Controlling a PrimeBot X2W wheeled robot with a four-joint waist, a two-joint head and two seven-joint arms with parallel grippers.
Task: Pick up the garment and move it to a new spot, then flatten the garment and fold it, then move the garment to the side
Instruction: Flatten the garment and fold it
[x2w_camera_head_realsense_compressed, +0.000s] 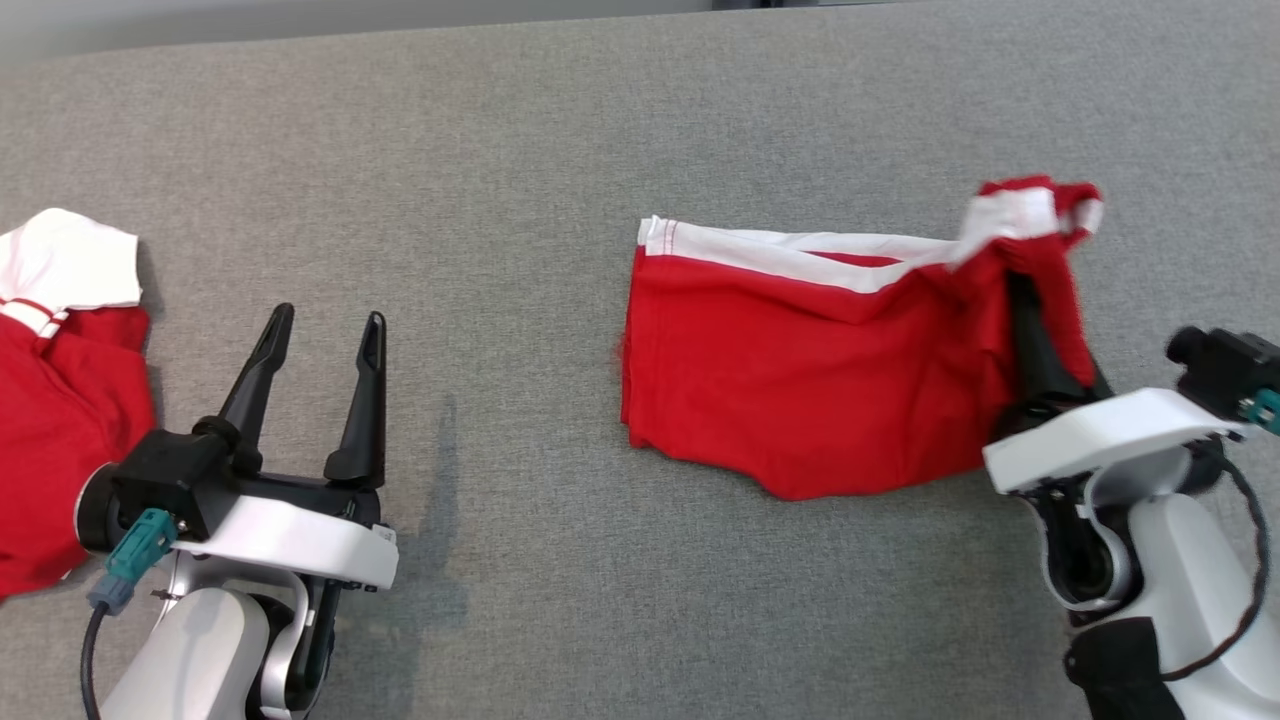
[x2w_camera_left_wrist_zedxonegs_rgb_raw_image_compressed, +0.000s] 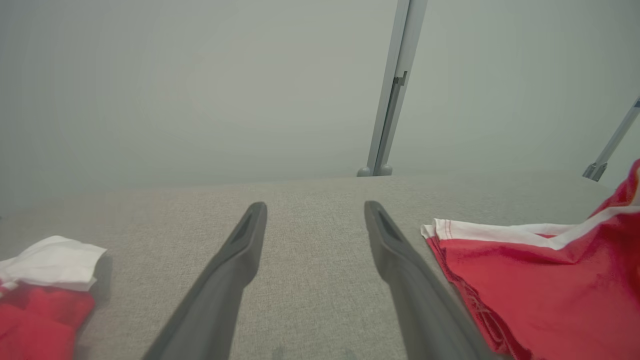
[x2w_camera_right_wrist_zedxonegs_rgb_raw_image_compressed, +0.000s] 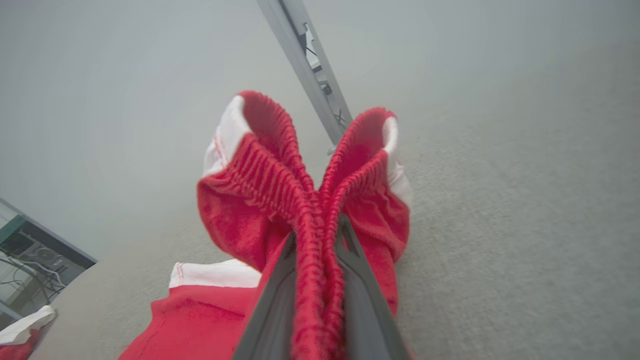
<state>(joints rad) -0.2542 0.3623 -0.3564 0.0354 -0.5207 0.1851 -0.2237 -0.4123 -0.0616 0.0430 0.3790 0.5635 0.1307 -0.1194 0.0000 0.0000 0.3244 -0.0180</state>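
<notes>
Bench (x2w_camera_head_realsense_compressed: 560, 120): grey woven cover, spanning the head view from edge to edge; pale wall (x2w_camera_left_wrist_zedxonegs_rgb_raw_image_compressed: 150, 75) beyond the far edge at 12 o'clock.
Garment (x2w_camera_head_realsense_compressed: 800, 380): red shorts with a red waistband and a white side stripe, lying on the bench toward 3 o'clock of the head view; mostly flat, lower hem uneven at 6 o'clock; corner at 2 o'clock lifted off the bench and bunched, ribbed band folded into two loops in the right wrist view.
Second garment (x2w_camera_head_realsense_compressed: 60, 400): red, with a white part at 12 o'clock; resting on the bench at the 9 o'clock edge of the head view, well apart from the shorts.
Right end effector (x2w_camera_right_wrist_zedxonegs_rgb_raw_image_compressed: 317, 230): at 4 o'clock of the head view, pointing toward 12 o'clock; closed tight on the raised waistband corner of the garment, cloth pinched between both fingers (x2w_camera_right_wrist_zedxonegs_rgb_raw_image_compressed: 272, 310) and spilling past the tips.
Left end effector (x2w_camera_head_realsense_compressed: 330, 315): at 8 o'clock of the head view, pointing toward 12 o'clock; spread wide, holding nothing, over bare bench between the two garments, near the second garment.
Metal post (x2w_camera_left_wrist_zedxonegs_rgb_raw_image_compressed: 390, 100): slim and grey, rising from the far edge of the bench at 12 o'clock in the left wrist view.
</notes>
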